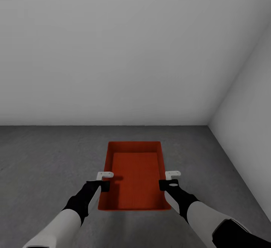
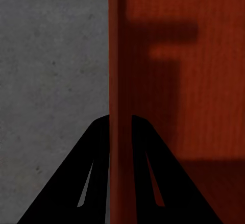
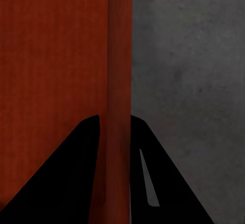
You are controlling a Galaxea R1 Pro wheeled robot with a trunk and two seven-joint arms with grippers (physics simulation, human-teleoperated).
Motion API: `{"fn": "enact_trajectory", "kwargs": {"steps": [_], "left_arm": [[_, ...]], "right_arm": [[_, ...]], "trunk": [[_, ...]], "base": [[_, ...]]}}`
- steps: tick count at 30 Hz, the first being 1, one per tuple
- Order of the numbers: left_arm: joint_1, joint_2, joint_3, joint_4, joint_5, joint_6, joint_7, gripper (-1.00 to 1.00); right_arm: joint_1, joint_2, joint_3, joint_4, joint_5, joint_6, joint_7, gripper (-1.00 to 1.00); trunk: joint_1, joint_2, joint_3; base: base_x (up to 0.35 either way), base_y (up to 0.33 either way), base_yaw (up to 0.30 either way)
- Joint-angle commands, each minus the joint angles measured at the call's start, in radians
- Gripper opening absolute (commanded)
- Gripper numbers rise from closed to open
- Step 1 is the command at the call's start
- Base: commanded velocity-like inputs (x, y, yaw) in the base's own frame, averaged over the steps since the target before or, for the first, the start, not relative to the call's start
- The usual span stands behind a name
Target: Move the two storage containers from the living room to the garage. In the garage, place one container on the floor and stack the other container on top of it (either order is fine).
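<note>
Location: garage, by the dark grey concrete floor [image 1: 45,172] and plain white walls [image 1: 131,52]; corner of the room ahead and to the right.

One orange-red storage container [image 1: 134,176] in the head view, open top up, long axis running away from the robot, near the back wall. Whether resting on the floor or held just above it: cannot tell from these views. No second bin under or inside it, to judge by the single rim.

Left gripper [image 2: 120,124]: fingers straddling the left long wall of the container, one outside over the concrete, one inside over the ribbed base, both pressed against the rim — clamped on it. Right gripper [image 3: 115,127]: same arrangement on the right long wall, closed on the rim.

Reason for the hold, as judged: opposed grips at mid-length on both long sides keep the bin level and balanced.

Step in hand, as judged: setting down the base container; stacking not yet done.
</note>
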Motion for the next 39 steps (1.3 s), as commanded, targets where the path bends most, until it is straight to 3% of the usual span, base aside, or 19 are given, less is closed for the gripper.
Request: {"fn": "enact_trajectory", "kwargs": {"steps": [1, 39], "left_arm": [[-0.001, -0.012, 0.0, -0.004, -0.028, -0.034, 0.009, -1.0], [-0.001, -0.013, 0.0, -0.002, -0.026, -0.033, 0.009, -1.0]], "right_arm": [[0.0, 0.001, 0.014, 0.002, -0.016, 0.027, -0.009, -1.0], [0.0, 0.0, 0.014, 0.001, -0.016, 0.027, -0.009, -1.0]], "trunk": [[0.004, -0.008, -0.004], [0.15, -0.274, -0.173]], "base": [[0.0, 0.0, 0.012], [0.0, 0.0, 0.001]]}}
